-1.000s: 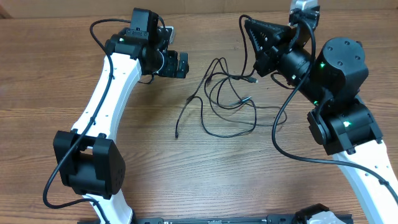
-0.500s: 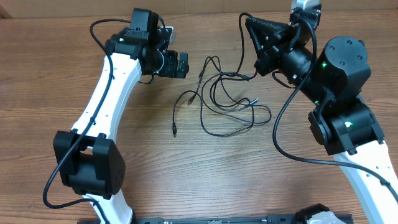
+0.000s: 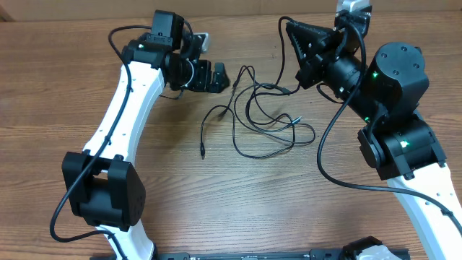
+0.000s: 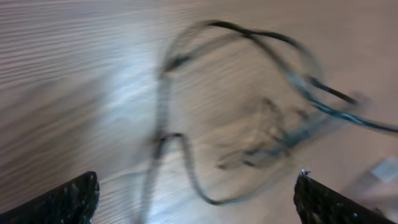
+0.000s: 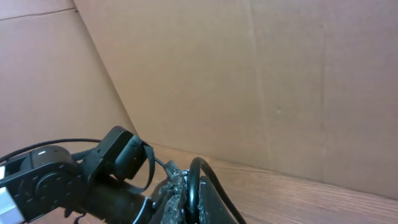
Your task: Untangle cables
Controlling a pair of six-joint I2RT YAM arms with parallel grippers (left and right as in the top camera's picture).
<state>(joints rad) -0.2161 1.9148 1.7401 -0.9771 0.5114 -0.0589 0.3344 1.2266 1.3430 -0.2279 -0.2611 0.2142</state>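
Jaws on the left gripper (image 3: 219, 77) are spread as wide as they go, nothing between them, still well above the table and short of the leftmost strand (image 3: 232, 92) of the cables (image 3: 260, 119). Those lie loose mid-tabletop (image 3: 58, 94), toward its far edge, between the two arms. Right gripper (image 5: 186, 198) is pressed together, pinching one cord (image 5: 194, 169) at the bunch's far right side. That left strand runs far-to-near, ending in a plug (image 3: 203, 153), so the left arm looks closest. I'd guess it grabs there and pulls away from the right.
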